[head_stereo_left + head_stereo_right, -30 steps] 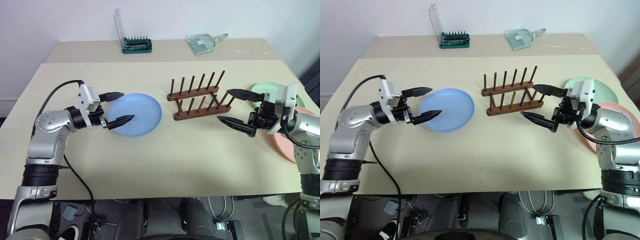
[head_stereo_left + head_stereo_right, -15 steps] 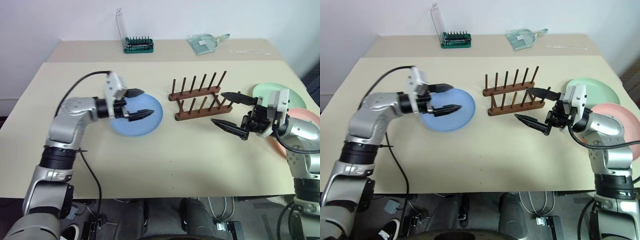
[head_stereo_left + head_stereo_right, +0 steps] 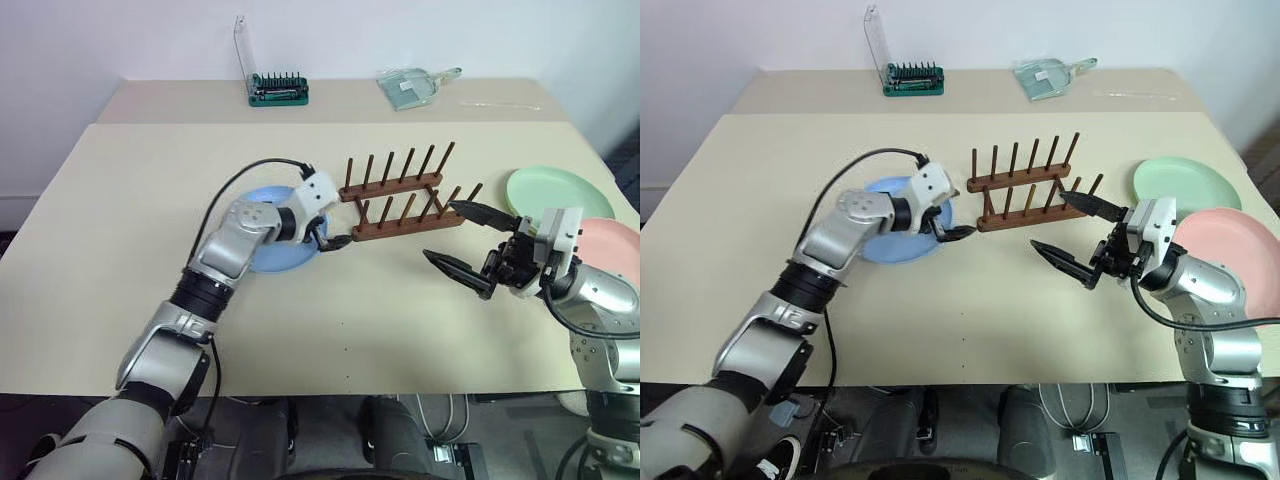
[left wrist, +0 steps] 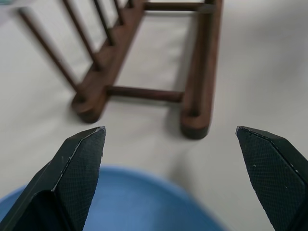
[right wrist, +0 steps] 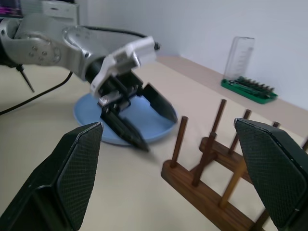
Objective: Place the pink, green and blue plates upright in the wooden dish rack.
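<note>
Blue round plate (image 3: 268,258): flat on worktop (image 3: 140,200), ungrasped; left gripper (image 3: 328,232) over its rim, jaws open. Dark wooden peg rack (image 3: 400,205) empty. Right gripper (image 3: 468,243) open, idle. Next: clamp rim.

Three plates are counted: one blue plate (image 3: 272,252), one green plate (image 3: 556,192), one pink plate (image 3: 612,243). One wooden dish rack (image 3: 400,204), one bit holder (image 3: 277,89) and one dustpan (image 3: 410,86) are present.

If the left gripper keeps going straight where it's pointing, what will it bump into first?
Probably the wooden dish rack. The left gripper, fingers wide open, sits over the blue plate's edge and aims at the rack's near end, though the remaining gap is hard to judge.
</note>
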